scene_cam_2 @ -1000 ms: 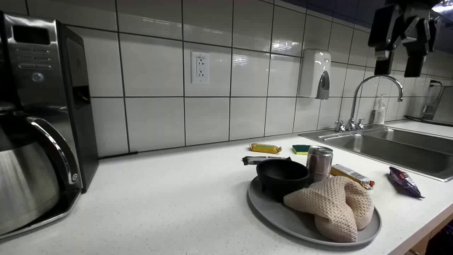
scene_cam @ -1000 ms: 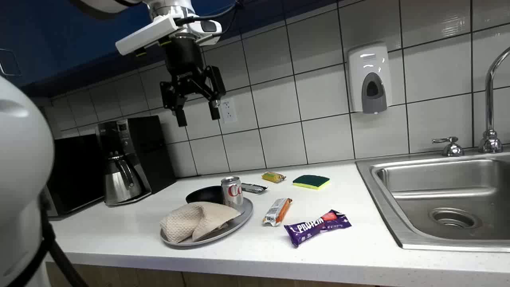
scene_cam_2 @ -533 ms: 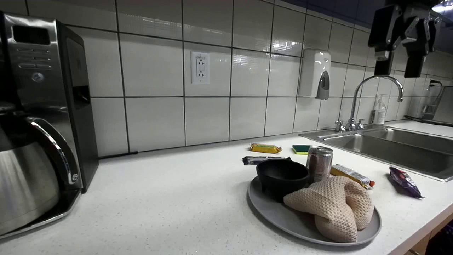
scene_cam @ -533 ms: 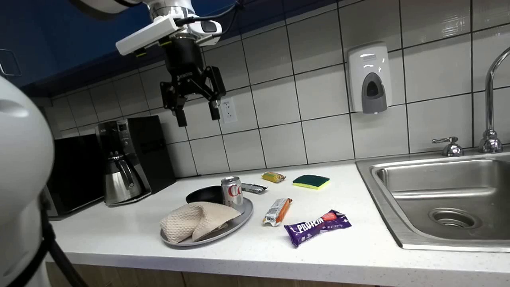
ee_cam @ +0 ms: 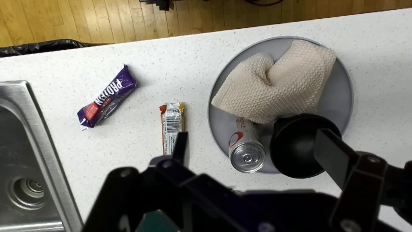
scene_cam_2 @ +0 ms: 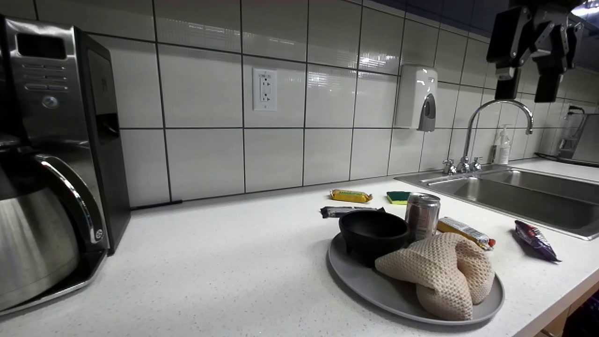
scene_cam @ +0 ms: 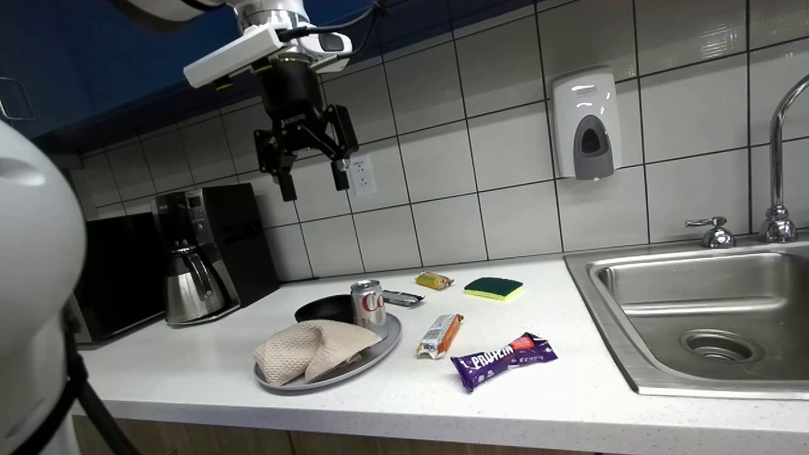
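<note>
My gripper (scene_cam: pixel 315 187) is open and empty, high above the counter, and touches nothing. It also shows in an exterior view (scene_cam_2: pixel 527 92) and in the wrist view (ee_cam: pixel 252 137). Below it a grey plate (ee_cam: pixel 338 87) bears a folded beige cloth (ee_cam: pixel 280 83), a black bowl (ee_cam: pixel 299 148) and an upright silver can (ee_cam: pixel 247 154). The can also shows in both exterior views (scene_cam: pixel 368 306) (scene_cam_2: pixel 422 217). A purple bar (scene_cam: pixel 502 361), an orange-and-white bar (scene_cam: pixel 440 336), a silver-black bar (scene_cam: pixel 402 298) and a yellow bar (scene_cam: pixel 433 280) lie beside the plate.
A green-yellow sponge (scene_cam: pixel 493 288) lies near the tiled wall. A steel sink (scene_cam: pixel 613 328) with a tall faucet (scene_cam_2: pixel 469 126) is set in the counter. A coffee maker (scene_cam: pixel 234 246) stands at the opposite end. A soap dispenser (scene_cam: pixel 586 123) hangs on the wall.
</note>
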Action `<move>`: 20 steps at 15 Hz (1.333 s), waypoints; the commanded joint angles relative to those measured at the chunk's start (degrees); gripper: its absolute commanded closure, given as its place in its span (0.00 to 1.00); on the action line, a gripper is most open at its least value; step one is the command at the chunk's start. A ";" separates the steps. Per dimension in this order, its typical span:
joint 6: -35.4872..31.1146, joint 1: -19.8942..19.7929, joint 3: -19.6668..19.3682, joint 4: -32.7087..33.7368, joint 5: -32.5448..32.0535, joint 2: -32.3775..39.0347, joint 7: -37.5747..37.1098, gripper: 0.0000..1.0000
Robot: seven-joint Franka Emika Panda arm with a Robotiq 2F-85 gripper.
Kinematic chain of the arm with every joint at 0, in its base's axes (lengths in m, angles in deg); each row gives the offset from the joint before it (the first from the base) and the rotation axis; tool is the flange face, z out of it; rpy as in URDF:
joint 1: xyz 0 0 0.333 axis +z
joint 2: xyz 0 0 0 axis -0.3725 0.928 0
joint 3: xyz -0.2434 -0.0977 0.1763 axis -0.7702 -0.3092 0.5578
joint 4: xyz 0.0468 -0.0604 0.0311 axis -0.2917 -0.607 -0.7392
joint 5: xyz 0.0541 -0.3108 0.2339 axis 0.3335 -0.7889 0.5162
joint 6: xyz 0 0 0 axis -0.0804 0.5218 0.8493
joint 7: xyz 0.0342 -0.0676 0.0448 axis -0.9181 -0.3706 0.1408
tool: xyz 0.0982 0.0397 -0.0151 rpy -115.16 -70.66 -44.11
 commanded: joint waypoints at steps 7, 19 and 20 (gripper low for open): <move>0.13 -0.14 0.11 0.11 0.08 0.02 0.08 0.00; -1.39 -0.24 -0.24 -0.35 0.25 0.73 0.25 0.00; -2.05 -0.32 -0.23 -0.65 0.12 0.94 0.17 0.00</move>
